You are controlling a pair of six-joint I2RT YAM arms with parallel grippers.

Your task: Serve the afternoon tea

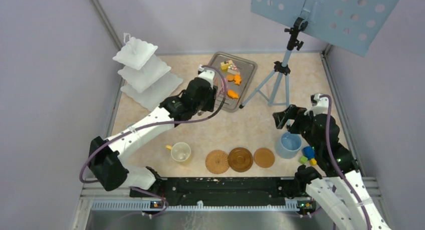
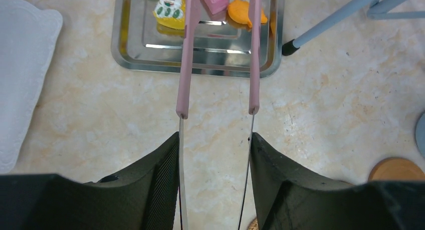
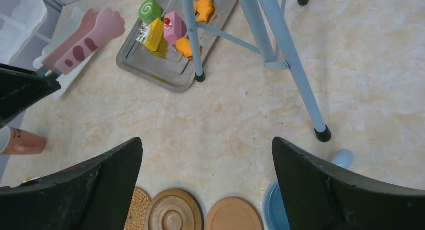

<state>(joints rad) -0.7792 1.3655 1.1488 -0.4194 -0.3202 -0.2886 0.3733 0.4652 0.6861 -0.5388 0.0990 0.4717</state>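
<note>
- My left gripper (image 2: 214, 140) is pinching the tongs (image 2: 184, 79) by their metal arms, short of the tray (image 2: 200, 68).
- The slice (image 2: 213, 0) is lying on the tray between the tong arms; I cannot tell whether they touch it.
- The wedge (image 2: 170, 10) is lying left of the slice and a biscuit (image 2: 240, 12) right of it.
- My right gripper (image 3: 206, 142) is hovering wide open and empty, with the coasters (image 3: 173, 214) and cup (image 3: 274, 215) near it.
</note>
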